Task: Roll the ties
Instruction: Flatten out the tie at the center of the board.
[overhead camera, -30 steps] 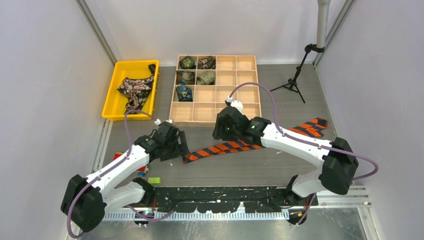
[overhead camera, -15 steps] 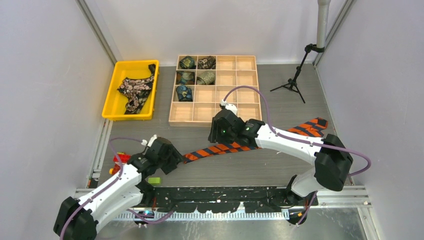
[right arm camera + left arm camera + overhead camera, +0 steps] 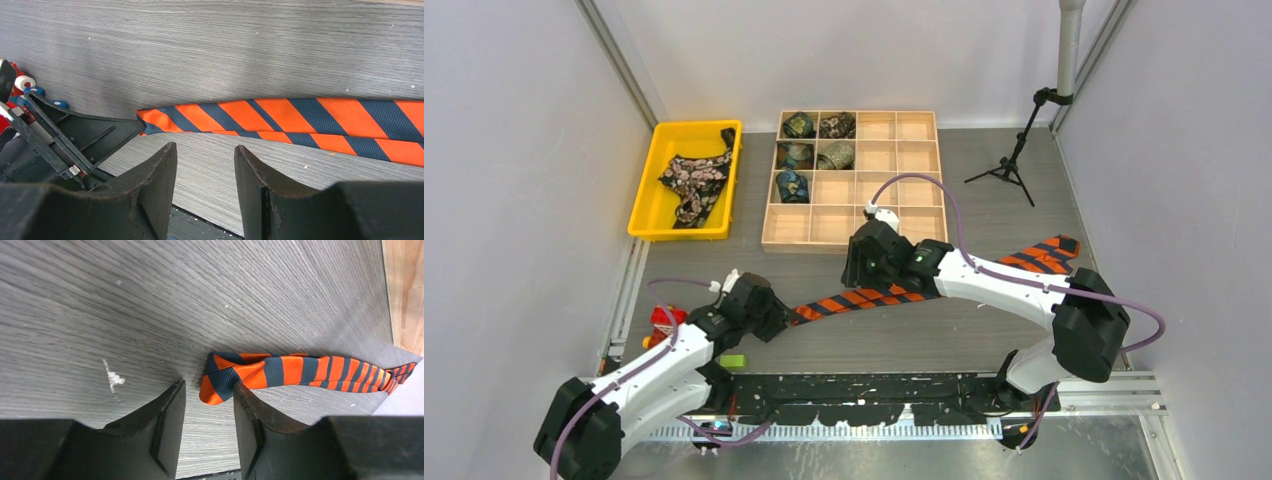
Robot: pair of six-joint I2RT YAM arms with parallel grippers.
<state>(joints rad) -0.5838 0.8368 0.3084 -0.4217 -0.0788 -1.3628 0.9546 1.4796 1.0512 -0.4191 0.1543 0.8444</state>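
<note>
Slippage risk: left gripper [image 3: 207, 388], jaws half-spread astride only the striped tie [image 3: 300, 371] tip, may miss it; right gripper [image 3: 205, 150] hovers spread, empty.

On the grey worktop [image 3: 984, 200] lie a striped tie [image 3: 844, 300] stretched flat, a yellow tray [image 3: 646, 190], a divided wooden box [image 3: 916, 190], a black tripod [image 3: 1009, 165] and some toy blocks [image 3: 662, 320].

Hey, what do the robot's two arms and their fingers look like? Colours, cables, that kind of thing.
The left arm and right arm match: white links between bulky black joints. Purple cables loop along each. The left gripper and right gripper are black, each with two blunt, wedge-shaped fingers. A small green light shows on the right wrist.
</note>
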